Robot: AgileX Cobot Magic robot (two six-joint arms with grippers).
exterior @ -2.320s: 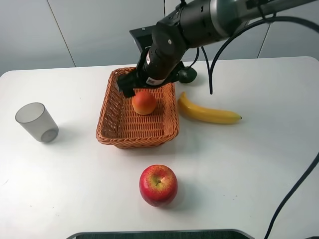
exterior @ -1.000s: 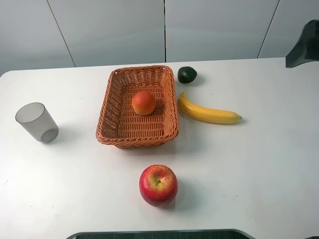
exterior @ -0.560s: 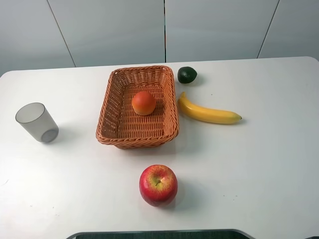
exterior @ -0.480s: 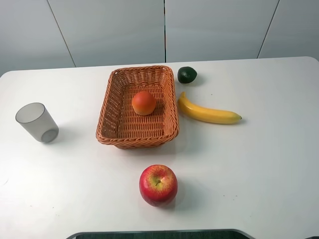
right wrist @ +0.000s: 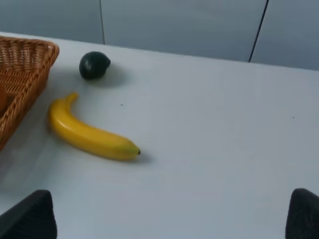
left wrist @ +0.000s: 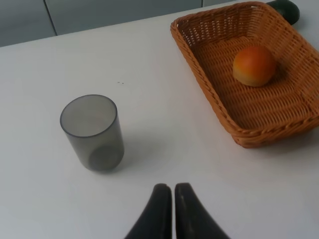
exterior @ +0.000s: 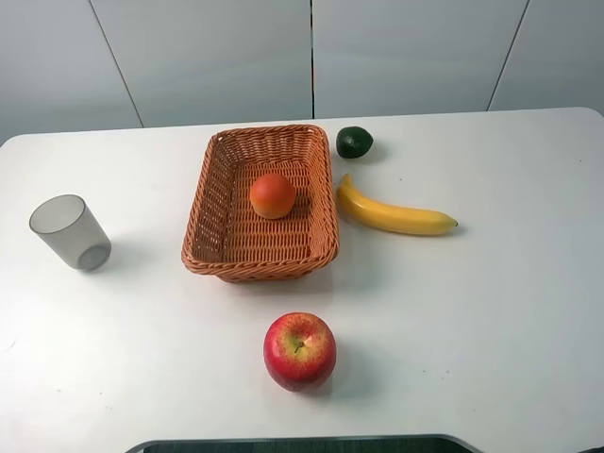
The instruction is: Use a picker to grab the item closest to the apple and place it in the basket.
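My right arm has pulled clear of the wicker basket (exterior: 226, 203), where it stood a moment ago. The orange fruit (exterior: 273, 195) lies inside, so I judge the placing done. The apple (exterior: 300, 350) sits alone, the banana (right wrist: 89, 135) ahead of my right gripper (right wrist: 164, 219), fingers spread wide. My left gripper (left wrist: 168, 211), fingers pressed together, holds nothing, the grey cup (left wrist: 92, 132) just ahead.

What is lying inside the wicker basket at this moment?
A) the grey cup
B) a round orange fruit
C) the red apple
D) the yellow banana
B: the orange fruit sits on the floor of the basket, while the banana, apple and cup all rest on the table outside it.
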